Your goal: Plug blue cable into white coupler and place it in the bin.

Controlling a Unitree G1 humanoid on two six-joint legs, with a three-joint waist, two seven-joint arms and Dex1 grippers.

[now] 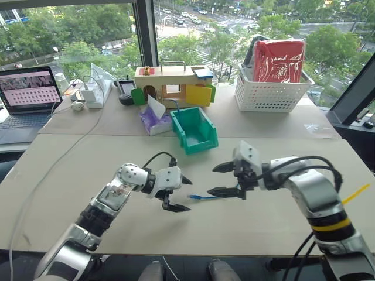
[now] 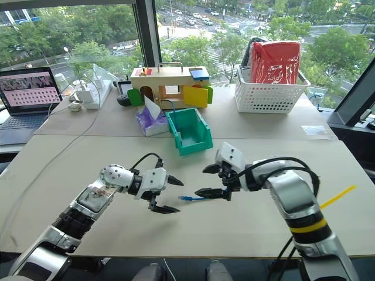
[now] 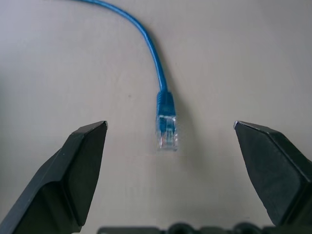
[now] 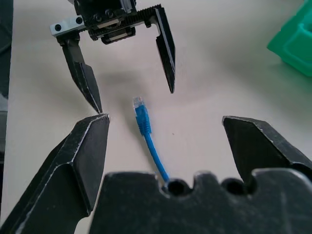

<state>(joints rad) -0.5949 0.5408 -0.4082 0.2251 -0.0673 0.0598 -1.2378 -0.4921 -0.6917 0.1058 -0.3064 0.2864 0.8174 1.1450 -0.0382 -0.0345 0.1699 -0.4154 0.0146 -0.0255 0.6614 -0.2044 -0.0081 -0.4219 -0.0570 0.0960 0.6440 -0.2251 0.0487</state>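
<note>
One thin light-blue cable [image 1: 206, 196], one teal-green plastic bin [image 1: 194, 130], one white lattice basket [image 1: 270, 93], one open laptop [image 1: 28, 89], one wooden toy house [image 1: 173, 84], two black-fingered robot grippers, left [image 1: 180, 194] and right [image 1: 224, 179].

Blue cable [image 4: 146, 134] far end hidden beneath right gripper [image 4: 165, 131] body, cable cut off by left wrist view edge, laptop [image 1: 26, 96] cropped at frame edge
</note>
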